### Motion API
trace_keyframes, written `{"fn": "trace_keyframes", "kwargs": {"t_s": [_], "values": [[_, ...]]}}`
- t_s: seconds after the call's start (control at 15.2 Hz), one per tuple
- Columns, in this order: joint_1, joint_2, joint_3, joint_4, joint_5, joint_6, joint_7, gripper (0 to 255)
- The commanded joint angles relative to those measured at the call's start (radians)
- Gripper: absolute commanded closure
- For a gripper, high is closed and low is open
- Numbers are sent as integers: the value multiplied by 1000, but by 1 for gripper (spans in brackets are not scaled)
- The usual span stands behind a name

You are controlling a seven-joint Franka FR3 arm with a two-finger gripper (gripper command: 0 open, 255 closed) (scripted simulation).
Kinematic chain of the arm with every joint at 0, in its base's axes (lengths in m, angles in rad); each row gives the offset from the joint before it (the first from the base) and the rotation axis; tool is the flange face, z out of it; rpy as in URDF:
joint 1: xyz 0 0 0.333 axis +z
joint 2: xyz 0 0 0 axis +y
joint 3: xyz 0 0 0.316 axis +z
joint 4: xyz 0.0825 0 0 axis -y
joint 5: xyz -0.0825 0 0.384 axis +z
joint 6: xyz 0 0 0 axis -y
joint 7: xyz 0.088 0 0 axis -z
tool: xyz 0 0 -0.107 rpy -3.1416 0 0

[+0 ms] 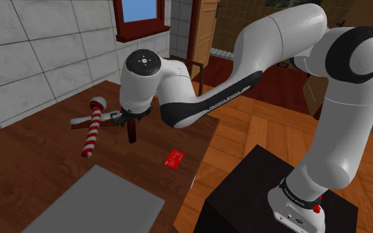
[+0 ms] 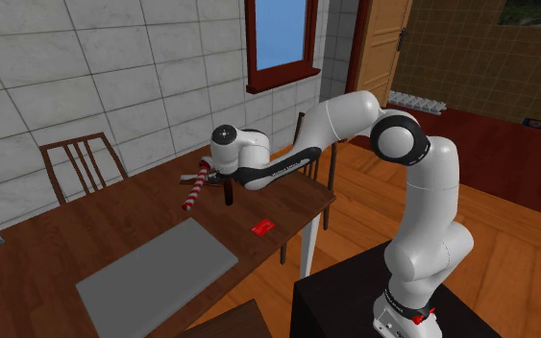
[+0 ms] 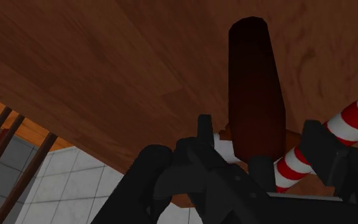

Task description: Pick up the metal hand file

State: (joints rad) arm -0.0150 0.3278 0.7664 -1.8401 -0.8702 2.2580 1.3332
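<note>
- Dark brown wood makes up the table (image 1: 39,152) in the shoulder view, where the white arm bends down to it from the stand (image 1: 244,192) at the lower right. The black gripper (image 1: 120,118) sits low over the boards. The hand file (image 1: 133,131) shows as a dark handle running down from the gripper.
- A red-and-white candy cane (image 1: 91,132) lies just beside the gripper, on the picture's left. A pale bar (image 1: 79,122) crosses under the cane, and I cannot tell whether it is the file's blade. A red card (image 1: 173,159) and a grey slab (image 1: 92,205) lie well apart from the gripper.
- The second exterior view gives the same layout from farther back. The gripper (image 2: 218,178) is down at the table (image 2: 57,240), with the file's dark handle (image 2: 228,195) below it and the candy cane (image 2: 194,192) next to it. A wooden chair (image 2: 78,163) stands at the tiled wall.
- In the wrist view the fingers (image 3: 204,130) are spread apart, one on each side of the near end of the file's handle (image 3: 254,83). The handle hangs clear of the table (image 3: 107,63). Slivers show on both sides of it, but the gripper (image 3: 260,130) reads as clamped, not released.
- The candy cane (image 3: 352,118) passes close behind one finger.
- By my judgement this is the lifting step, with the file already grasped and off the table. The next move calls for keeping hold of the handle and lifting straight up, without catching the cane.
</note>
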Motion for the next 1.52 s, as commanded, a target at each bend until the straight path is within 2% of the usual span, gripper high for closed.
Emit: {"fn": "trace_keyframes", "kwargs": {"t_s": [0.0,0.53,1.45], "values": [[0,1,-1,-2,-2,2,2,255],[0,2,-1,-1,-3,2,2,255],[-28,-69,44,92,121,-106,-125,255]]}}
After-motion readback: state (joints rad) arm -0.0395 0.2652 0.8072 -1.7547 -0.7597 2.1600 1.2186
